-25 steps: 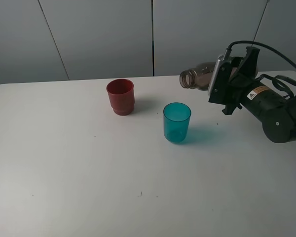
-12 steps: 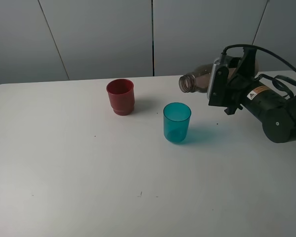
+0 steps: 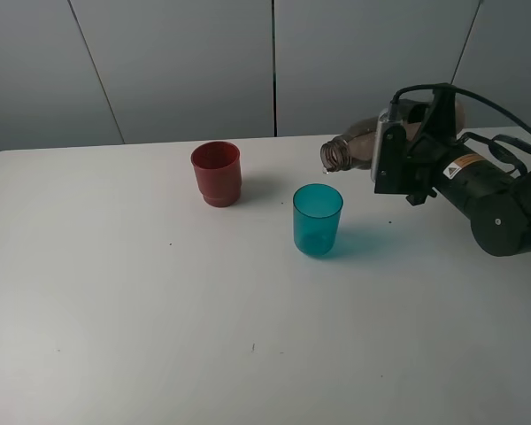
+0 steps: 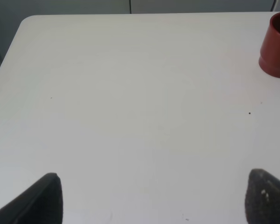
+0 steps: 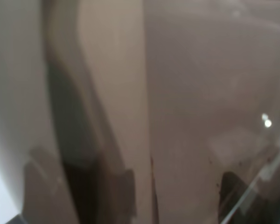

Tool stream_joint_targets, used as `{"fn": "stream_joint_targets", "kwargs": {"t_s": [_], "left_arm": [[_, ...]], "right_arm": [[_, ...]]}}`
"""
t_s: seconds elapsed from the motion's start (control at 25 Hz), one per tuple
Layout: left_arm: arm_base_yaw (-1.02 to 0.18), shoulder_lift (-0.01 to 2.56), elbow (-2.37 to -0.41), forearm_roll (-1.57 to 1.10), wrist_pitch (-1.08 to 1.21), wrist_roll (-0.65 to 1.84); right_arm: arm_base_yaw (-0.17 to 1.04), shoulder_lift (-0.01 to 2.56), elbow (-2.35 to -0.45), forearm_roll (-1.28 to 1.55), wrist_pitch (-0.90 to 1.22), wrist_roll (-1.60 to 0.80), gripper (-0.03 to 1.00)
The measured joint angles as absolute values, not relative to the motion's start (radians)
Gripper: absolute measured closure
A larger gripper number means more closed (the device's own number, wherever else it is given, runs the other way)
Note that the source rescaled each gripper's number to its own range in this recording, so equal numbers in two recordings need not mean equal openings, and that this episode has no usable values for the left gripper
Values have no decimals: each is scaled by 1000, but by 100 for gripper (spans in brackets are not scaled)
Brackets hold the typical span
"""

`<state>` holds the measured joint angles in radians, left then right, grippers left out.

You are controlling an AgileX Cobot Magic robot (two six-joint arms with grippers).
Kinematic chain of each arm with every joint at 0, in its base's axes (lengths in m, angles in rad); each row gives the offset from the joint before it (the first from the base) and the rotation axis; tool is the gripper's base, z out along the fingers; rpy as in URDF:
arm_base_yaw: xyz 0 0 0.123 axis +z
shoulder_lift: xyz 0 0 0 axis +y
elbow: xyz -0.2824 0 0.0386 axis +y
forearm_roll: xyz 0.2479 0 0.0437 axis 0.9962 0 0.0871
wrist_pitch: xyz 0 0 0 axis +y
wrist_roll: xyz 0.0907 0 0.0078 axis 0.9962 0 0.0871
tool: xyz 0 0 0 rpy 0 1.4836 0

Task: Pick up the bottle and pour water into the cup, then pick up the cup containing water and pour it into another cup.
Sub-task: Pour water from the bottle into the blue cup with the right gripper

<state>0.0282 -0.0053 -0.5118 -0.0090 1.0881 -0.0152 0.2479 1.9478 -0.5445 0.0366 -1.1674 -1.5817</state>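
**Pouring stage, high and wrist views.** The right claw [image 3: 398, 150] is clamped around the body of the bottle [image 3: 354, 149], a smoky grey-brown translucent plastic vessel with a narrow neck. The bottle lies almost horizontal, its open mouth tipped slightly down, over the far right of the teal cup [image 3: 317, 220]. This smooth, tapered, translucent tumbler stands upright on the matte white worktop [image 3: 159, 310]. The opaque red cup [image 3: 217, 173], with a stepped base, stands apart to its left. The right wrist view is blurred, seemingly filled by the bottle's wall. The left claw [image 4: 154, 198] is spread wide and holds nothing.
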Motion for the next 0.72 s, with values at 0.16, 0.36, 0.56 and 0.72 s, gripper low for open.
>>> {"fn": "stream_joint_targets", "kwargs": {"t_s": [0.16, 0.36, 0.56, 0.72], "left_arm": [[28, -5, -512, -9, 1088, -15], [28, -5, -512, -9, 1088, -15], [28, -5, -512, -9, 1088, -15], [28, -5, -512, -9, 1088, -15]], "right_arm": [[248, 1948, -544, 35, -1167, -1597, 92], [248, 1948, -544, 29, -1167, -1620, 92], [248, 1948, -544, 25, -1167, -1639, 92], [248, 1948, -544, 20, -1167, -1645, 92]]}}
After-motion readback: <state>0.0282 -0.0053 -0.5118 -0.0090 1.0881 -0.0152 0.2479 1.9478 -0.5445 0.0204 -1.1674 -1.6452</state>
